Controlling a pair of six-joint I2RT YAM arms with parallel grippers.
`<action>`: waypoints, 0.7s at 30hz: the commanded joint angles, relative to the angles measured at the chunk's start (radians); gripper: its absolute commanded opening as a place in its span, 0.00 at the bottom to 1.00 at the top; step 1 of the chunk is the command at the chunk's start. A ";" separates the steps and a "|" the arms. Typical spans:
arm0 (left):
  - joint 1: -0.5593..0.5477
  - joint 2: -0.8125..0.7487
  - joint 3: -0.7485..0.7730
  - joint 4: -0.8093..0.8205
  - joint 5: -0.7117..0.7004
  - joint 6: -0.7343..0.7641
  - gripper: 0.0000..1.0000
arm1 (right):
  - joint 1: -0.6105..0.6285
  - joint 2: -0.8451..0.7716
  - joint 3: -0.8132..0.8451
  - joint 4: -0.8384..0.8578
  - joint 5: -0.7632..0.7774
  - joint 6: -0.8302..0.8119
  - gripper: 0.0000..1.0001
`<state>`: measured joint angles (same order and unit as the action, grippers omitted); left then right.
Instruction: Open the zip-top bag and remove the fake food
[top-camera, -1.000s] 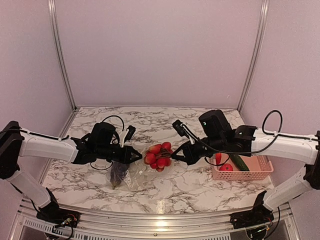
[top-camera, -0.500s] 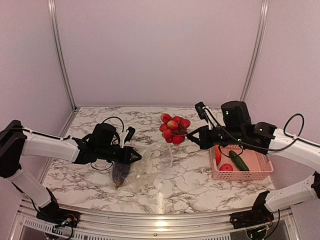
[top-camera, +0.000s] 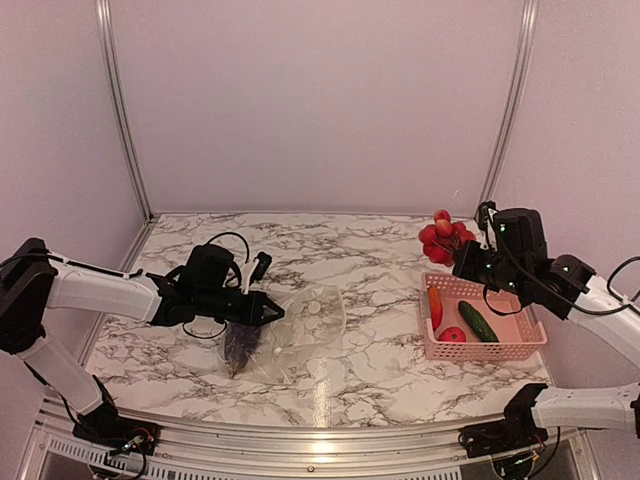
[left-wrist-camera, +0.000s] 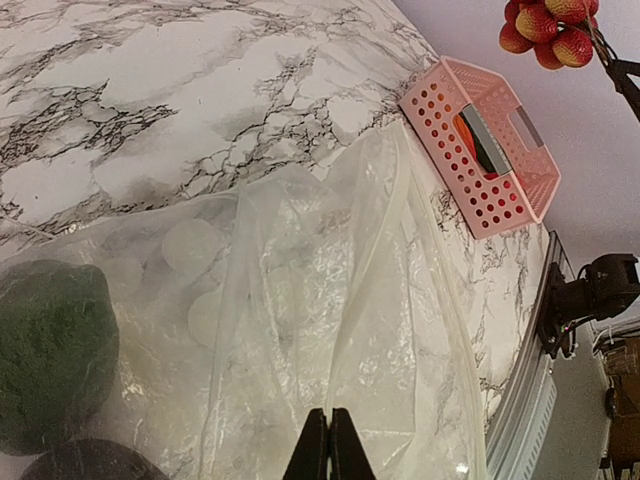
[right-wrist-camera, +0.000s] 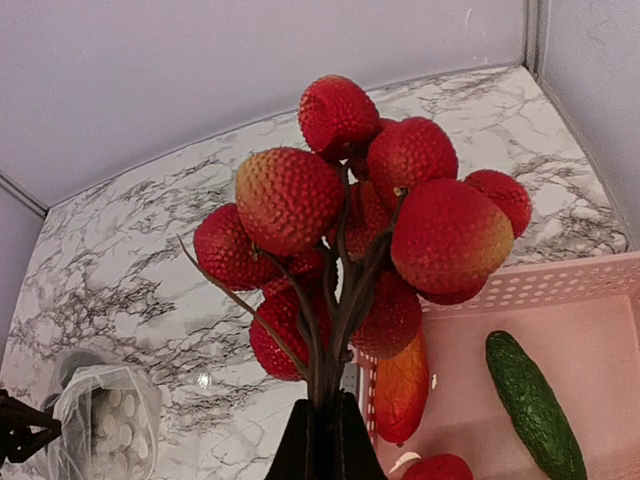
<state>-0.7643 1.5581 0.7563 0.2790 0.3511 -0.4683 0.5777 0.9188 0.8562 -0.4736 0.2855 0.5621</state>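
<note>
One red berry cluster (right-wrist-camera: 360, 220) hangs over the far left corner of the pink basket (top-camera: 485, 352), its thin stem pinched by the right gripper (right-wrist-camera: 320, 418). Well left of the basket, the left gripper (left-wrist-camera: 328, 440) is pressed together on a fold of the zip-top bag (top-camera: 305, 328), with dark pieces (top-camera: 238, 347) inside. Risk: the cluster may swing on its stem, so an early release could drop it outside the basket's rim.

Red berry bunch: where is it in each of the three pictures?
Top external: red berry bunch at right, in the air near the pink basket's far left corner.
Left wrist: bunch, top right corner.
Right wrist: bunch fills the centre, stem in the right claw.
Shared landmark: the pink basket.
</note>
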 joint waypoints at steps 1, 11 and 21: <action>0.008 0.019 0.025 0.006 0.021 -0.004 0.00 | -0.089 -0.018 -0.020 -0.086 0.113 0.107 0.00; 0.014 0.036 0.028 0.012 0.032 -0.006 0.00 | -0.141 -0.056 -0.095 -0.293 0.362 0.375 0.00; 0.020 0.048 0.036 0.014 0.043 -0.006 0.00 | -0.206 -0.088 -0.150 -0.316 0.413 0.428 0.00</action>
<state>-0.7528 1.5883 0.7612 0.2863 0.3786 -0.4725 0.4213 0.8219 0.7258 -0.7795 0.6353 0.9165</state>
